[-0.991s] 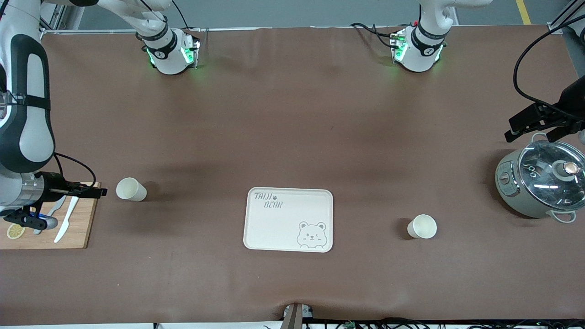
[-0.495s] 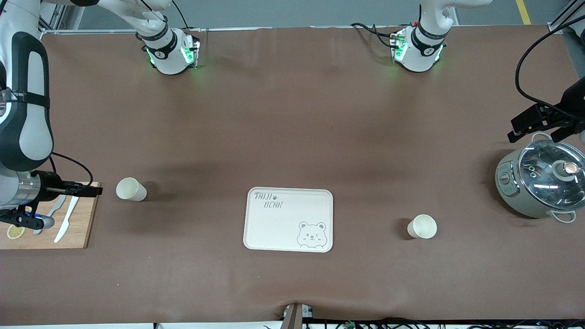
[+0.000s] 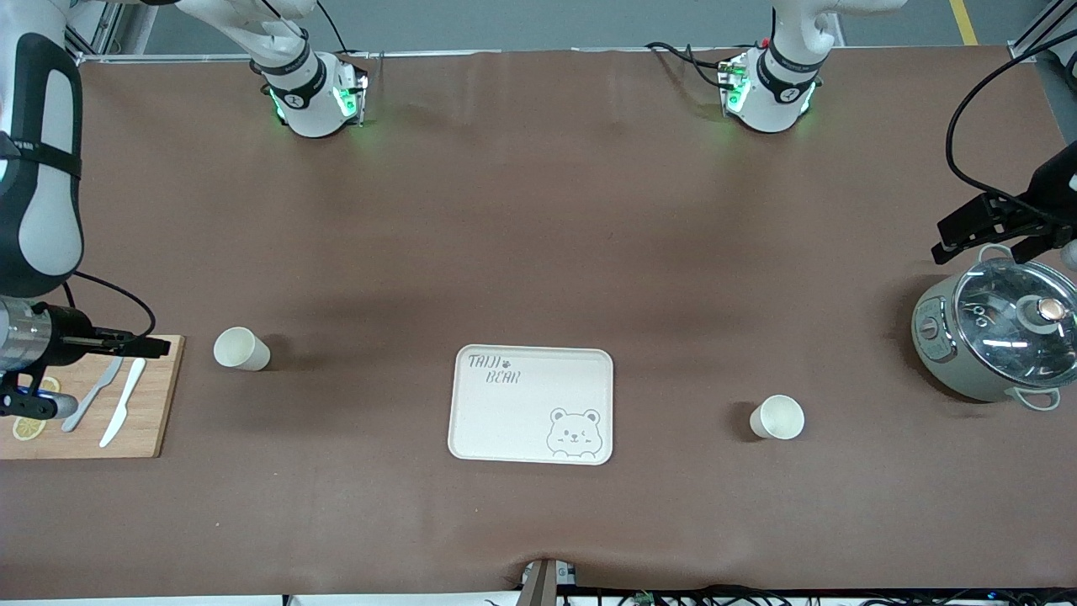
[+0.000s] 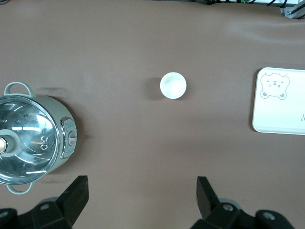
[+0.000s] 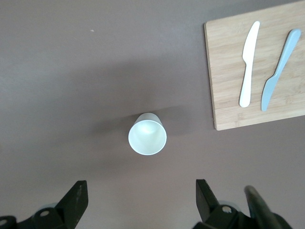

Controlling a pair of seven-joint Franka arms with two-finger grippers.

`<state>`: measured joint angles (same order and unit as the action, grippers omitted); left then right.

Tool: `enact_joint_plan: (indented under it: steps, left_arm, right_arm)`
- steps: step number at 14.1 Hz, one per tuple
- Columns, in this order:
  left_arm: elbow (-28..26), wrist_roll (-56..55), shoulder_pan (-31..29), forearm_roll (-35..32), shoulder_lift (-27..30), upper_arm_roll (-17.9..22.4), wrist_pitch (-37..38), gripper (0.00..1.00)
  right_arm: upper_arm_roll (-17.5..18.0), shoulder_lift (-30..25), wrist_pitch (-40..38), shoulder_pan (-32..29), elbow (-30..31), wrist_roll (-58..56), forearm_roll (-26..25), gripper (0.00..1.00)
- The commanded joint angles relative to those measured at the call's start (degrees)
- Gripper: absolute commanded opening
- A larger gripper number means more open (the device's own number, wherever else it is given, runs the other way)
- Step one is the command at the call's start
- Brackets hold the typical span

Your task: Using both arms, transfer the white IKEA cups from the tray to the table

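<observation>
On the brown desk (image 3: 538,236) at either end of the tray (image 3: 531,404): two white cups, both upright and empty, neither on the tray. One cup (image 3: 241,348) toward the right arm's end, beside the wooden cutting board (image 3: 150,404); second cup (image 3: 777,417) toward the left arm's end, a little nearer the front camera, well apart from the grey pot with glass lid (image 3: 997,341). Tray bare, bear face and lettering fully showing. Judged from that: both transfers done, task at or very near its end. Changed over the last second: right hand (image 3: 126,343) drawn back from the cup toward the edge of the desk, now above the cutting board's corner, further from the cup than a second ago; left hand (image 3: 993,229) nearly unmoved, up over the desk just above the pot. Cups and tray exactly where they were. Meaning for the task: retreat, not a new reach; nothing left to carry. Both hands spread wide and empty, seen clearly from each wrist, fingers (image 5: 78,200) framing bare desk with the cup (image 5: 147,134) apart from them, likewise fingers (image 4: 78,193) in the left wrist view with its cup (image 4: 173,85) well clear. On the board: white knife (image 3: 122,402), pale blue knife (image 3: 91,394), two lemon slices (image 3: 28,426).
</observation>
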<state>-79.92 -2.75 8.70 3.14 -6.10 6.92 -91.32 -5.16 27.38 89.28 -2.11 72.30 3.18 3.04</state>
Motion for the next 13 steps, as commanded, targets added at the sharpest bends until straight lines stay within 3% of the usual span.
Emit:
enact_joint_plan:
  steps: [1, 6, 13]
  left_arm:
    - [-0.3, 0.3, -0.1, -1.6, 0.3, -0.2, -0.5, 1.0]
    - [-0.3, 0.3, -0.2, -1.5, 0.3, -0.2, -0.5, 1.0]
    - [-0.2, 0.3, -0.2, -1.4, 0.3, -0.2, -0.5, 1.0]
  right_arm:
    - [0.4, -4.5, -3.3, 0.1, 0.8, 0.4, -1.2, 1.0]
    - [0.4, -10.1, -7.0, 1.5, 2.2, 5.6, -1.2, 1.0]
    - [0.3, -21.2, -7.0, 1.4, 11.0, 5.7, -1.2, 1.0]
